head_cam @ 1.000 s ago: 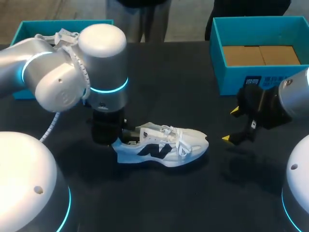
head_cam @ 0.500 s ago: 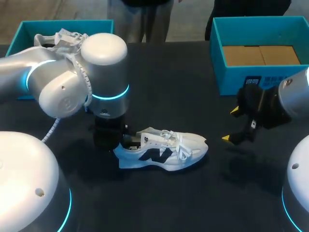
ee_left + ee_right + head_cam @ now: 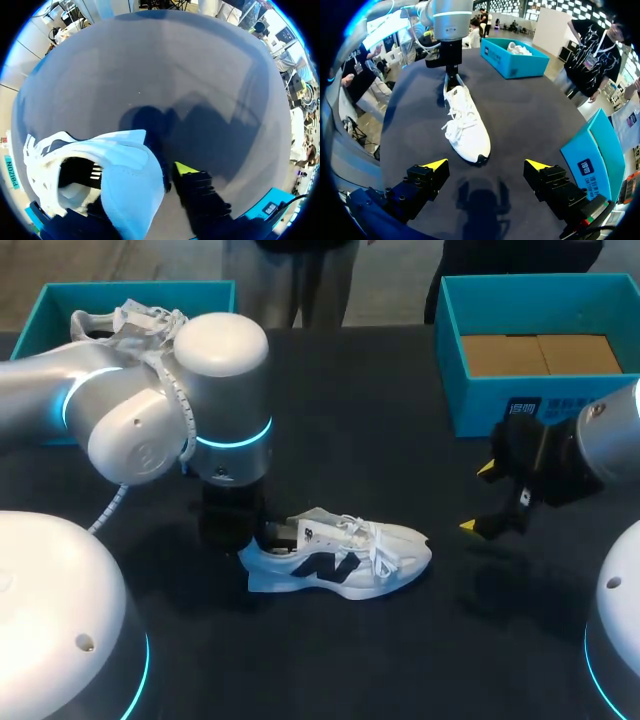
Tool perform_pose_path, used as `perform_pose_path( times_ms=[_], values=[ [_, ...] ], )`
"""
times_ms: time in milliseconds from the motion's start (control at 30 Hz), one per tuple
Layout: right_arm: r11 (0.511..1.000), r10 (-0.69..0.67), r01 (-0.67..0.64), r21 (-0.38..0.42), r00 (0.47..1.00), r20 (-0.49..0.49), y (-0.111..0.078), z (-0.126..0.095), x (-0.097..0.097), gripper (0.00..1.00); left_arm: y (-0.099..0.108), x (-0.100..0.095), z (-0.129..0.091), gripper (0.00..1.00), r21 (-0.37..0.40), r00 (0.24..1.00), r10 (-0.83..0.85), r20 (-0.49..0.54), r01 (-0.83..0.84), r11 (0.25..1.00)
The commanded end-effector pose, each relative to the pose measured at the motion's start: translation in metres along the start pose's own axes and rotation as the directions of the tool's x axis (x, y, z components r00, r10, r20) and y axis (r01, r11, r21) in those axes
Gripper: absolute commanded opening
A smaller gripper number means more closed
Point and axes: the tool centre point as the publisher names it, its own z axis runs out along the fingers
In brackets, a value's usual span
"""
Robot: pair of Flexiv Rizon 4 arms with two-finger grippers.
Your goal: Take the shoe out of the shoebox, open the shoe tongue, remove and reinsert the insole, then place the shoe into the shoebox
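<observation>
A white shoe with dark side marks [image 3: 340, 560] lies on its sole on the dark table, toe to the right. My left gripper [image 3: 264, 536] stands over its heel, mostly hidden under the wrist. In the left wrist view the heel collar [image 3: 125, 170] lies between the fingers. One yellow fingertip [image 3: 184, 168] stands just outside it with a thin gap, and the other is hidden by the shoe. My right gripper [image 3: 477, 498] hangs open and empty to the right of the toe. From the right wrist view, the shoe [image 3: 465, 125] lies ahead of the right gripper [image 3: 486, 164].
A teal shoebox [image 3: 500, 390] with a cardboard insert stands at the back right. Another teal box [image 3: 45, 310] at the back left holds a second white shoe [image 3: 120, 320]. My left arm's big elbow covers the table's left side.
The left arm has sunk a little toward the front with the shoe's heel, and the shoe now lies flatter. The left fingers have spread apart. The right arm has kept still.
</observation>
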Motion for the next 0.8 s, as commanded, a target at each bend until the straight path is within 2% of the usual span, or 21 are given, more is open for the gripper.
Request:
perform_pose_path(
  times_ms=[33,200,367,600,800],
  values=[
    [1.0,0.0,-0.001,0.004,1.0,0.003,0.0,0.0,0.001,1.0,-0.005,0.003,-0.009,1.0,-0.018,1.0,0.0,0.022,0.001,1.0],
    [1.0,0.0,-0.001,0.004,1.0,0.003,0.0,0.0,0.001,1.0,-0.007,0.006,-0.024,1.0,-0.039,0.997,-0.05,0.056,0.052,0.998],
    [1.0,0.0,-0.001,0.004,1.0,0.003,0.0,0.0,0.001,1.0,-0.011,0.011,-0.045,1.0,-0.032,0.979,-0.147,0.144,0.153,0.988],
    [1.0,0.0,-0.001,0.004,1.0,0.003,0.0,0.0,0.001,1.0,-0.02,0.02,-0.072,1.0,-0.018,0.887,-0.297,0.353,0.324,0.946],
    [1.0,0.0,-0.001,0.004,1.0,0.003,0.0,0.0,0.001,1.0,-0.029,0.03,-0.087,1.0,0.028,0.8,-0.382,0.463,0.418,0.908]
  ],
)
